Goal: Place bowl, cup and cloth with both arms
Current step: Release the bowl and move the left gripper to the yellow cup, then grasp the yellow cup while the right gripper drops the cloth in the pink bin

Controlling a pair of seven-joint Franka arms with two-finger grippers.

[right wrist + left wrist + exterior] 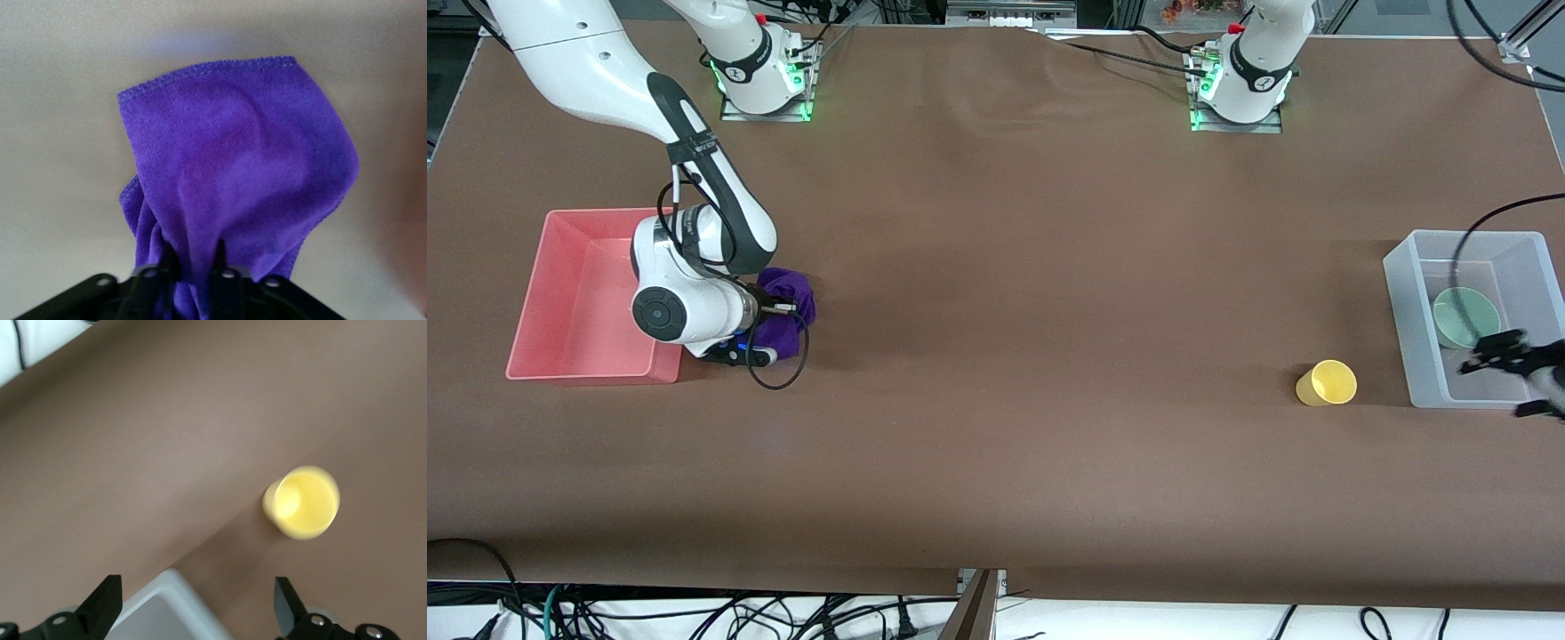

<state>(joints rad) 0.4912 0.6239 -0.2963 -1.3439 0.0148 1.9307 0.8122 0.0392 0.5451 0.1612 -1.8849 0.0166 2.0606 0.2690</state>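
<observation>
Open brown table (1032, 311) lies between the red tray (543, 293) and the cup (1327, 383) beside the clear bin (1400, 302).

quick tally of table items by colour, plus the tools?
Pink: 1, tray
Purple: 1, cloth, pinched in right tool
Yellow: 1, cup
Green: 1, bowl, in clear bin
Clear: 1, bin
Tools: 2, left tool open
Total: 7

Cloth (240, 173): deep purple, plain, stitched hem. Cup (1327, 383): plain yellow. Bowl (1464, 317): pale mint green. Tray (560, 366): pink. Bin (1414, 356): clear, whitish. Table (1014, 356): brown. Arms (587, 71): white with black bands.
</observation>
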